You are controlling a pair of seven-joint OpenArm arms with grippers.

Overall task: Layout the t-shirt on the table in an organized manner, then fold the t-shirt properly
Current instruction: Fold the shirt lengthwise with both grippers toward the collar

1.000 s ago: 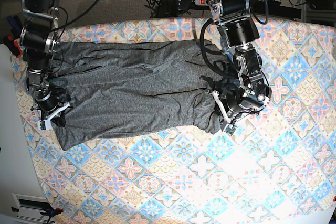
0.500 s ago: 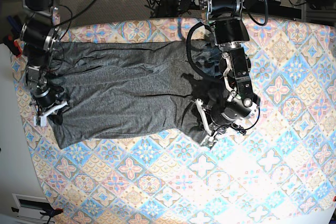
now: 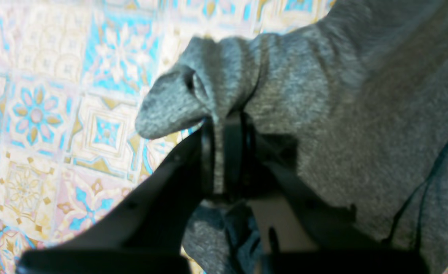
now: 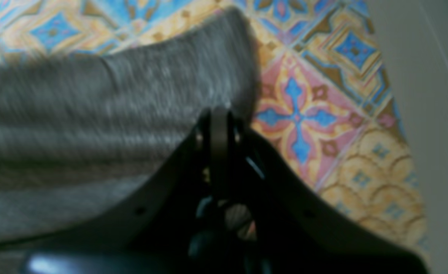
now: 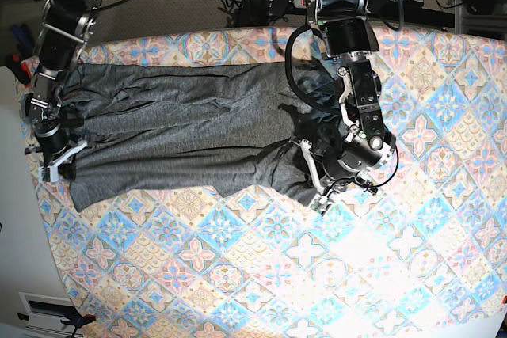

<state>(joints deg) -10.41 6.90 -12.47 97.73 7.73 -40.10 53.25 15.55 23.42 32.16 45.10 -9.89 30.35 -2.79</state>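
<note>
Across the far half of the desk (image 5: 238,275), the t-shirt (image 5: 182,128) lies stretched in a long band, running from the left edge toward the middle. Its far edge runs close along the desk's far edge; its near edge is uneven and slants toward the left. The whole near half of the patterned cloth and the right side beyond the arms lie bare, so open room lies there. At the left, the fabric ends just short of the desk's edge, with only a narrow strip of cloth showing beyond it in the right wrist view.

The left pincer (image 5: 318,195) sits at the shirt's right end, near the desk's middle, closed on a bunched fold of the t-shirt (image 3: 216,114), which rises in a small hump above its tips; wrinkles gather toward that grip.

The right pincer (image 5: 57,165) sits at the shirt's left end by the desk's left edge, jaws pressed together on the hem of the t-shirt (image 4: 94,125), which is lifted a little off the desk.
</note>
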